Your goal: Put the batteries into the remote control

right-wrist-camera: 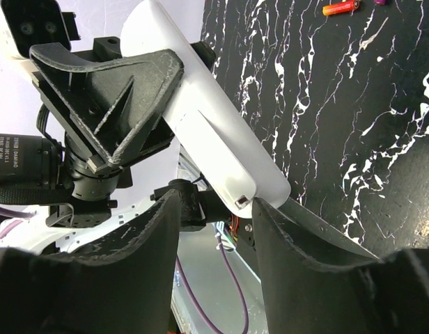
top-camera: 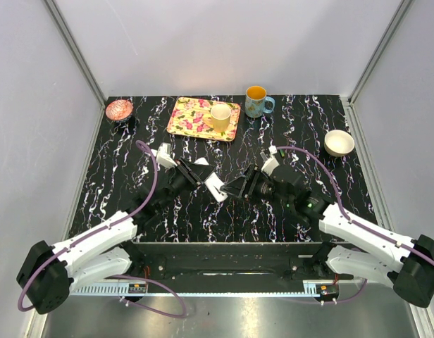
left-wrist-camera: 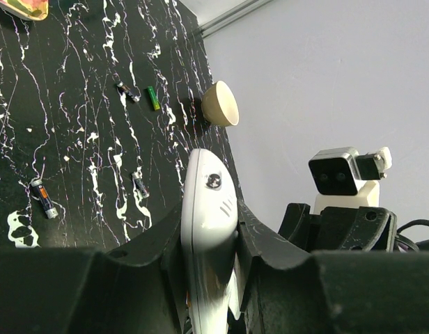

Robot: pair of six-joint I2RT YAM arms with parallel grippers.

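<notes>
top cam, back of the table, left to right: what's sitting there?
pink bowl → floral tray → blue mug → cream bowl

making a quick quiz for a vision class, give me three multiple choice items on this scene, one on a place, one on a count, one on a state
1. Where is the yellow cup?
A on the floral tray
B in a drawer
C on a shelf

2. How many bowls stand on the table?
A one
B two
C four

3. The remote control is:
A lying flat, untouched
B clamped in the left gripper
C broken in two

Answers:
1 A, the cup sits on the tray's right part.
2 B, a pink bowl at the far left and a cream bowl at the right.
3 B, the gripper's fingers press both its sides and hold it off the table.
</notes>
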